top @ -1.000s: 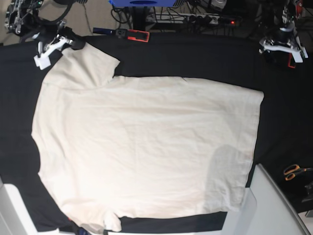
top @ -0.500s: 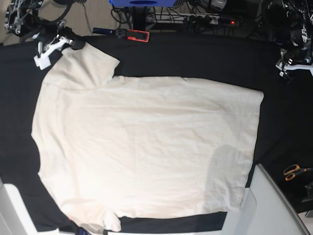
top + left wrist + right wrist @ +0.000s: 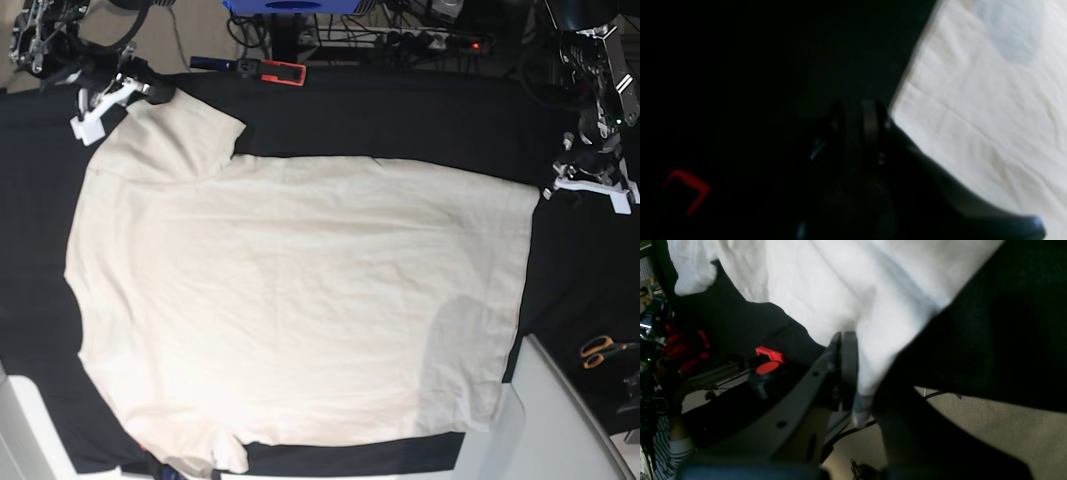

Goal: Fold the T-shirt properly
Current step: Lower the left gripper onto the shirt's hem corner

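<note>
Black tablecloth (image 3: 400, 115) is seen covering the work surface, with the T-shirt (image 3: 300, 300) spread flat across most of it, back or front side up, one sleeve reaching toward the far left corner and the hem edge lying toward the right.

At the near edge of the shirt, a pale board (image 3: 560, 420) is set beside the hem corner, and orange-handled scissors (image 3: 600, 350) are laid on the cloth to the right of the hem.

Just off the shirt's far hem corner, the left gripper (image 3: 585, 188) is held low over the cloth; its dark fingers (image 3: 870, 123) are shown nearly together, close beside the fabric edge, though whether any cloth is caught cannot be told from the blurred wrist view.

At the far sleeve, the right gripper (image 3: 100, 105) is pictured with its fingers (image 3: 848, 353) pressed closed on the sleeve fabric.

Beyond the shirt, a red-and-black clamp (image 3: 270, 70) is fixed at the table's far edge, with cables and a power strip (image 3: 420, 40) visible behind.
</note>
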You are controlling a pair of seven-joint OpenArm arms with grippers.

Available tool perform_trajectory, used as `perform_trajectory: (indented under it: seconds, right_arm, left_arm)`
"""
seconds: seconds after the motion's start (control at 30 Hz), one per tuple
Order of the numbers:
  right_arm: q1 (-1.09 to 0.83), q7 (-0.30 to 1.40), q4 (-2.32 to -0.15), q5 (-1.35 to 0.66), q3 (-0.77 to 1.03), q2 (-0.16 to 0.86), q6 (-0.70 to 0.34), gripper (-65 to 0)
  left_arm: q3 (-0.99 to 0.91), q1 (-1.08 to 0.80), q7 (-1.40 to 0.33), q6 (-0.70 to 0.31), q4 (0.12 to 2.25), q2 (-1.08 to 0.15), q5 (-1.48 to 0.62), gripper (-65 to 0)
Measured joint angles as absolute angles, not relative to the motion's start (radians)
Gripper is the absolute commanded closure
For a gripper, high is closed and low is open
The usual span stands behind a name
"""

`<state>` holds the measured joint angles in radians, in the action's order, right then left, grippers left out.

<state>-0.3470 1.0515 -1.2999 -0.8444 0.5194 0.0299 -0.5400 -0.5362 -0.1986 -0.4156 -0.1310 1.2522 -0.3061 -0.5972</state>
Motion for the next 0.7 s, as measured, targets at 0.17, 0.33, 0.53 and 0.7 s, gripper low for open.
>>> perform_trajectory:
  seconds: [0.17, 0.33, 0.53, 0.7]
  right_arm:
    - [-0.347, 1.052, -1.3, -0.845, 0.519, 0.03, -0.54, -0.3]
    - [-0.347, 1.052, -1.3, -0.844, 0.519, 0.03, -0.54, -0.2]
    - [-0.347, 1.051, -1.3, -0.845, 0.519, 0.03, -0.54, -0.2]
    - [-0.347, 1.052, -1.3, -0.844, 0.519, 0.03, -0.54, -0.2]
  left_arm:
    - [-0.54, -0.209, -0.416, -0.132, 1.258, -0.26, -0.599, -28.0]
    - [-0.538, -0.232, -0.419, -0.131, 1.232, -0.23, -0.598, -37.4]
    - [-0.54, -0.208, -0.389, -0.133, 1.18, -0.202, -0.603, -37.4]
    - [-0.542, -0.18, -0.393, -0.132, 1.177, -0.188, -0.595, -37.4]
